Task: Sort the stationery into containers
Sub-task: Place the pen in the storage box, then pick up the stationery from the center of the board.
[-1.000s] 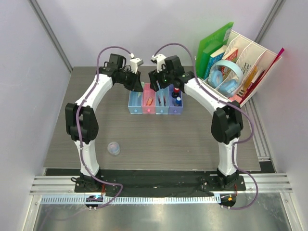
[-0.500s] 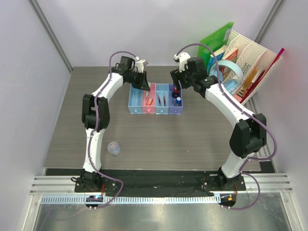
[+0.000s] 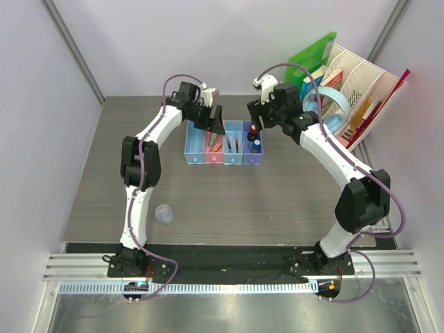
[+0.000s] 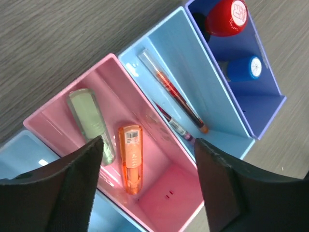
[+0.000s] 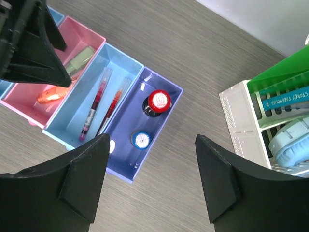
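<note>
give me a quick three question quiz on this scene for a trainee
1. True or false: the round disc lies in a tray.
2. Which tray holds the two pens? A pink, B light blue, C purple.
3. Fill in: the red-capped piece shares the purple tray with a ___-capped one.
Key: 1 false, it lies on the table; 2 B; 3 blue.

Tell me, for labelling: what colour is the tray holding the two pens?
The tray is light blue; left wrist view.
</note>
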Controlling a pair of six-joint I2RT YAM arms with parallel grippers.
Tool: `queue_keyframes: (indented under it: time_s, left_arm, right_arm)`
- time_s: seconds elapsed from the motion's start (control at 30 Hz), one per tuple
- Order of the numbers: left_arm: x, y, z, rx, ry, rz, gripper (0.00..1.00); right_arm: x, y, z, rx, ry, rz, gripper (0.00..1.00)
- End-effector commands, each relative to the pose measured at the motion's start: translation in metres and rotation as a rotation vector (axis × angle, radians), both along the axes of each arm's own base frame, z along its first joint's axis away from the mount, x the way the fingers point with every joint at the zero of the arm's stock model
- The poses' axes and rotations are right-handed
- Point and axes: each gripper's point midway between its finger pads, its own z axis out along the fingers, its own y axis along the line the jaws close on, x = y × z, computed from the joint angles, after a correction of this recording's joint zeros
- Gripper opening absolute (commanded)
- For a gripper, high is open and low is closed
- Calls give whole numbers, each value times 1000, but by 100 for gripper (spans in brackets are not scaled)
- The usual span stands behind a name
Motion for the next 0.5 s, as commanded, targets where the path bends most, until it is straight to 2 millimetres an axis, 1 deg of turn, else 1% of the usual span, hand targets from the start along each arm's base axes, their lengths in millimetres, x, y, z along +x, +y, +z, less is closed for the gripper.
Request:
queue_keyframes:
  time_s: [0.0, 0.03, 0.07, 0.1, 0.13, 0.17, 0.2, 0.23, 0.27, 0.3, 0.33, 0.37, 0.4, 0.43, 0.47]
  left_arm:
    - [-9, 23, 71, 37, -148, -2, 84]
    - [-17, 30, 75, 62, -149, -5, 85]
    - [-28, 40, 71, 115, -171, -43, 87]
    - [-31, 53, 72, 184, -197, -30, 88]
    - [-50, 65, 89, 227, -221, -47, 89]
    - [-65, 80, 76, 310, -231, -110, 92]
    - [-75, 95, 72, 382, -234, -130, 92]
    - [-98, 108, 85, 427, -264, -180, 93]
    - [-122, 121, 62, 483, -218, -234, 96]
    - [-133, 133, 59, 532, -252, -286, 97]
    - [-148, 144, 51, 575, -244, -321, 98]
    - [-173, 154, 40, 599, -226, -351, 99]
    - [-183, 161, 33, 623, -228, -381, 100]
    - [-196, 163, 26, 621, -215, -406, 100]
    - [-215, 169, 17, 624, -194, -428, 100]
  right_arm:
    - [-9, -5, 35, 2, -102, 19, 81]
    - [-11, -9, 27, -26, -90, 27, 82]
    - [-15, -10, 21, -43, -75, 37, 84]
    - [-19, -13, 20, -56, -73, 40, 85]
    - [-25, -16, 6, -79, -49, 52, 88]
    - [-29, -19, 1, -97, -46, 64, 91]
    - [-36, -22, 2, -101, -52, 71, 93]
    - [-44, -25, -13, -117, -21, 79, 95]
    - [-48, -27, -17, -130, -18, 90, 95]
    - [-55, -29, -14, -128, -28, 96, 95]
    - [-61, -32, -26, -139, -5, 101, 96]
    - [-64, -35, -27, -145, -5, 98, 96]
    - [-67, -37, -29, -151, -4, 94, 96]
    - [-72, -39, -28, -153, -8, 95, 96]
    - [-75, -40, -29, -154, -8, 96, 96]
